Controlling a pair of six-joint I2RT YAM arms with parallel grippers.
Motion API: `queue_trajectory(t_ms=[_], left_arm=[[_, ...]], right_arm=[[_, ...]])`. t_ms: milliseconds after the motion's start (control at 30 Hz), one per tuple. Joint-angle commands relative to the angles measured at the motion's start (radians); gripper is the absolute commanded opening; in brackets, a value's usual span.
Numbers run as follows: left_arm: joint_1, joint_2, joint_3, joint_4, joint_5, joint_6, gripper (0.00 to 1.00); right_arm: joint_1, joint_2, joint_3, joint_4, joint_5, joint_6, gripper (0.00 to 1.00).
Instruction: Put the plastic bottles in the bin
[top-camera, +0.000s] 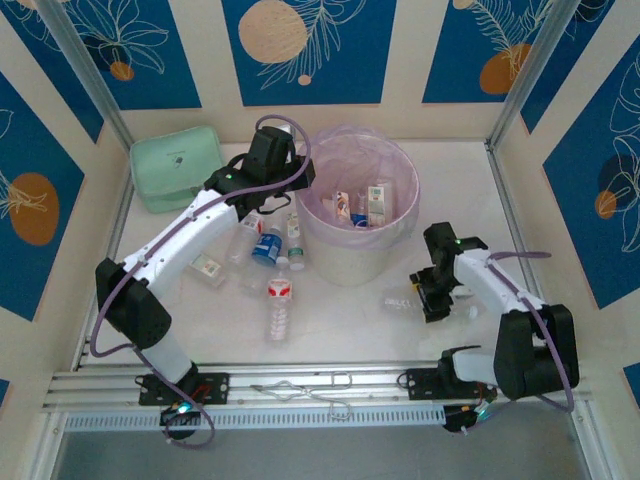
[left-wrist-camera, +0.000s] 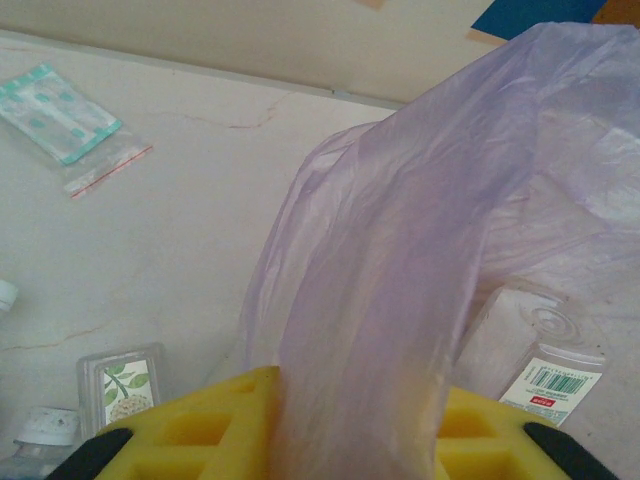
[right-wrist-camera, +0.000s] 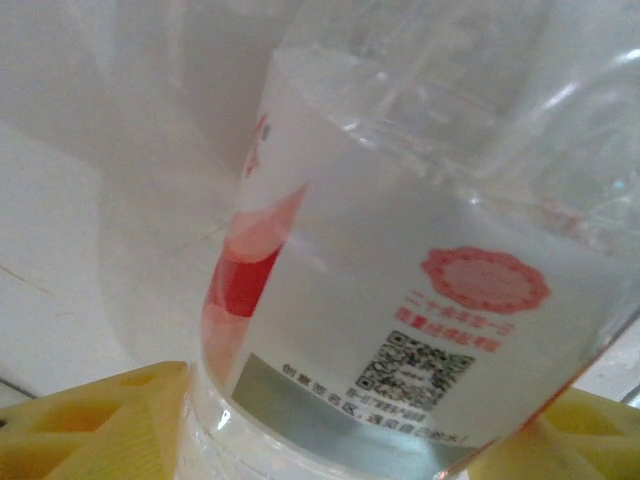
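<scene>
Left gripper (top-camera: 288, 195) pinches the pink bag (top-camera: 305, 190) at the bin (top-camera: 360, 255) left rim, with loose bottles (top-camera: 275, 262) crowding just near of it. The right gripper (top-camera: 420, 297) is at a lone bottle (top-camera: 395, 300).

Left wrist: yellow fingers (left-wrist-camera: 200, 420) clamp the bag.

Right wrist: fingers (right-wrist-camera: 90, 420) flank that red-labelled bottle; I cannot tell whether they grip it.

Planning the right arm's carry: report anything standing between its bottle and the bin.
Nothing visible does. The bottle between the right gripper's fingers lies right of the bin, with bare table between. The left gripper pinches the pink bag at the left rim, off that path.
</scene>
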Motion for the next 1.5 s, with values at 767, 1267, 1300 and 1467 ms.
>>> queue_trajectory(t_ms=[767,1267,1300,1467], left_arm=[[0.010,0.039,0.095,-0.047,-0.002,0.035,0.30],[0.007,0.036,0.094,-0.071,-0.009,0.067,0.30],[0.005,0.038,0.096,-0.079,-0.013,0.069,0.30],[0.006,0.035,0.081,-0.075,-0.016,0.069,0.30]], right_arm=[[-0.098,0.113,0.366,-0.164,0.306,-0.542,0.37],[-0.179,-0.135,0.801,-0.053,0.167,-1.171,0.30],[-0.172,-0.122,0.861,-0.053,0.141,-1.184,0.27],[-0.021,0.013,1.142,-0.085,0.052,-1.245,0.22]])
